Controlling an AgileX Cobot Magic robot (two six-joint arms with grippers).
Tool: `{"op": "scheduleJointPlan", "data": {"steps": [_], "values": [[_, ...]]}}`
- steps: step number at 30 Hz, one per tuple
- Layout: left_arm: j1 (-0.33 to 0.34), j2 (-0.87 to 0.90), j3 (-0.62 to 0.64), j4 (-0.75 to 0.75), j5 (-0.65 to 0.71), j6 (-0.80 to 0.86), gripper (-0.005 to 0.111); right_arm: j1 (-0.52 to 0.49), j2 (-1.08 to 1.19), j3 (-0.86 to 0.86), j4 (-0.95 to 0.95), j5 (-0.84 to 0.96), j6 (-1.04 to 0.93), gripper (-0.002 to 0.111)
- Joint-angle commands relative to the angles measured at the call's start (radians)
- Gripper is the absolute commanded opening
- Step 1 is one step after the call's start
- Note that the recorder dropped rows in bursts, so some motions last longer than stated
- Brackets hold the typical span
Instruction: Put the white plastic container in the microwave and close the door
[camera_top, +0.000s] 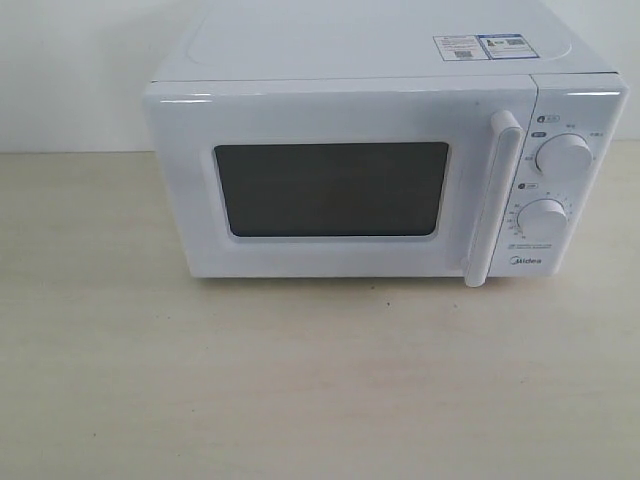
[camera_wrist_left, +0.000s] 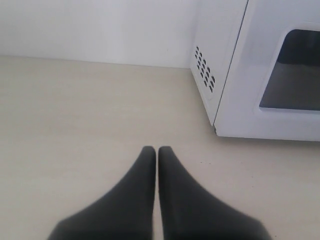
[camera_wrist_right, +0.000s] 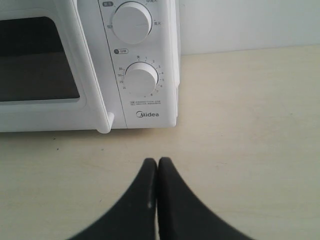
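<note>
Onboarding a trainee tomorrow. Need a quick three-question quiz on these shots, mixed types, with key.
1. True or false: the microwave has its door shut.
2. Multiple choice: the left gripper and the right gripper are A) both wide open, B) both shut on nothing, over the table, C) both clamped on the door handle.
3. Short answer: in which view does the container show?

Key: 1 true. 2 B. 3 none of the three views.
</note>
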Motion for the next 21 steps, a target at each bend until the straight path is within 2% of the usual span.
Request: {"op": "scheduleJointPlan", "data": {"steps": [1, 21], "values": [[0.004, -0.003, 0.000, 0.007, 0.003, -0.002, 0.004, -0.001, -0.005, 0.000, 0.000, -0.007, -0.004, 0.000], [0.004, -0.003, 0.000, 0.007, 0.001, -0.002, 0.004, -0.001, -0.005, 0.000, 0.000, -0.008, -0.003, 0.000]]}}
